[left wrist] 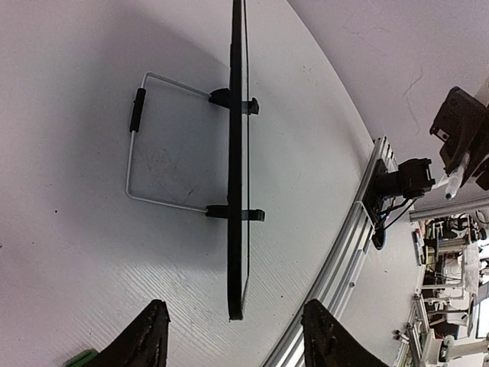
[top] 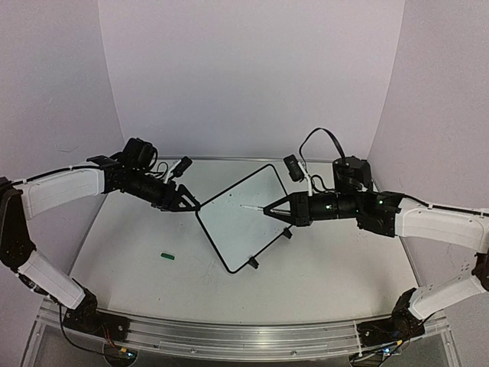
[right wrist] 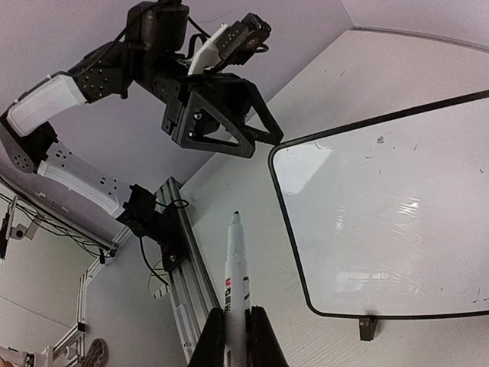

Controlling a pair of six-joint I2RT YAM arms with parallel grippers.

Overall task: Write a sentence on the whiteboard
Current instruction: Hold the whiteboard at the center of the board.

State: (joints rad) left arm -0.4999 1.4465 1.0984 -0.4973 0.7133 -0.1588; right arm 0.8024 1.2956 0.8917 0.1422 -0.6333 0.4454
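Observation:
The whiteboard [top: 237,218] stands propped at mid-table, blank apart from faint smudges. My right gripper [top: 276,208] is shut on a white marker [top: 254,206], uncapped, with its tip over the board's face. In the right wrist view the marker [right wrist: 236,267] points past the board's [right wrist: 382,222] left edge from between my gripper [right wrist: 235,312]. My left gripper [top: 189,205] is open at the board's left corner. In the left wrist view the board [left wrist: 238,153] is edge-on, its end just between the open fingers [left wrist: 149,336] of that gripper [left wrist: 237,340], touching neither.
A small green cap [top: 168,256] lies on the table left of the board; it shows at the bottom edge of the left wrist view [left wrist: 80,358]. The board's wire stand [left wrist: 137,153] sticks out behind it. An aluminium rail [top: 229,336] runs along the near edge.

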